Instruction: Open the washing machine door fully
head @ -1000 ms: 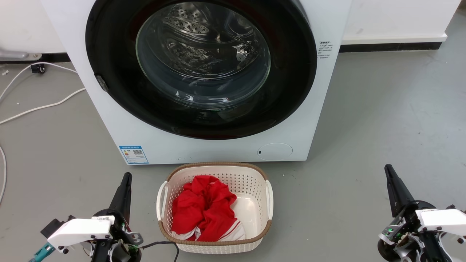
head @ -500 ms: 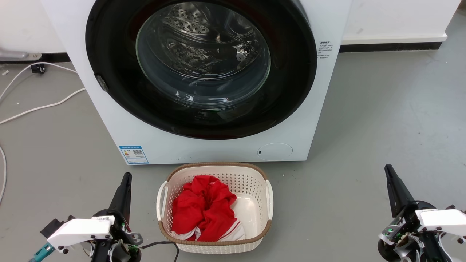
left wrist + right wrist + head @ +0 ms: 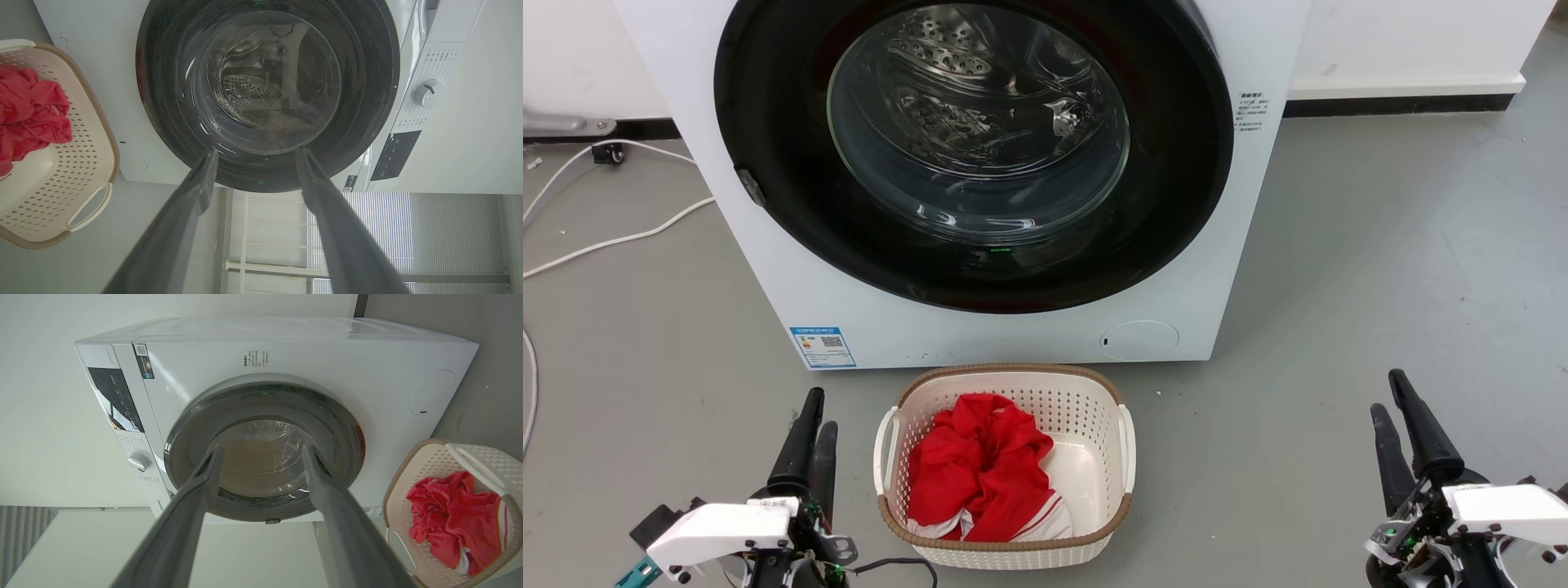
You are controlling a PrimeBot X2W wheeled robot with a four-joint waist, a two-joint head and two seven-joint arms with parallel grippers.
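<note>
**Ana:** Head view first. What's different from a second ago?

**Ben:** Both grippers. Each showed a single dark finger then. Now the left gripper (image 3: 819, 411) shows two fingers with a narrow gap, and so does the right gripper (image 3: 1387, 392). They have spread, and both hold nothing.

**Ana:** And the door?

**Ben:** The washing machine door (image 3: 768, 204) hasn't budged. It lies flat against the front of the washing machine (image 3: 1013, 339), drum visible through the glass. Both grippers are held well above the floor, either side of the basket (image 3: 1005, 369) with the red cloth (image 3: 980, 465), well apart from the door.

**Ana:** Left wrist view?

**Ben:** The two fingers are parted, with the door's lower rim showing between their tips. Nothing is pinched. The door looks some way off.

**Ana:** Right wrist view?

**Ben:** Same picture: fingers apart, the closed door framed between them, no contact. A small grey fitting (image 3: 271, 520) sits on the door's edge. I can't tell whether it is a catch or a hinge.

**Ana:** So what does that mean for the job?

**Ben:** I'd say it's only the readying step, with the jaws parted for a reach. The opening itself is not yet begun. One arm must first find the door's free edge.
</note>
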